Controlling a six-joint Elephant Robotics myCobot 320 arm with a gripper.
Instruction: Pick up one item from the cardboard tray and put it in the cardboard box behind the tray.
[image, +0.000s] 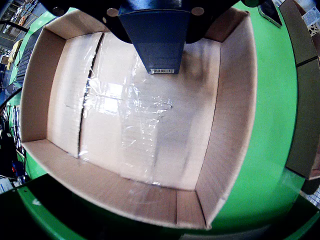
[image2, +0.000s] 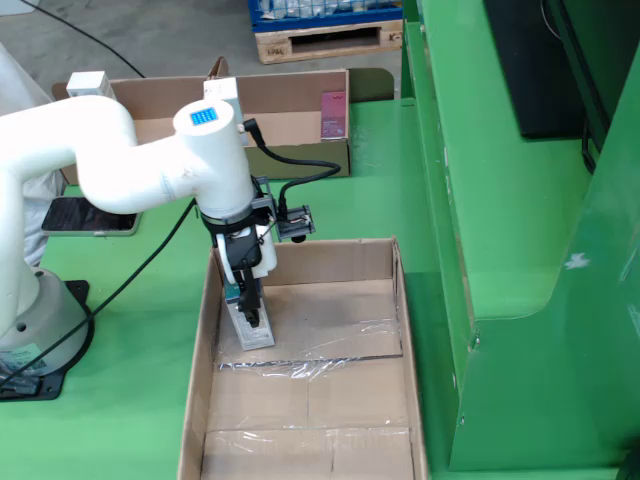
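My gripper is shut on a slim dark blue box with a barcode label on its lower end. It holds the box upright inside a large open cardboard box, near the back left corner in the fixed view. The dark blue box hangs low over the cardboard floor; I cannot tell if it touches. In the wrist view the gripper is at the top edge, and the cardboard box's floor holds nothing but clear tape. A second, shallower cardboard box stands further back.
The second box holds a pink item at its right end. A phone lies on the green table behind the arm's base. A green raised wall runs along the right side. The arm's cable loops beside the wrist.
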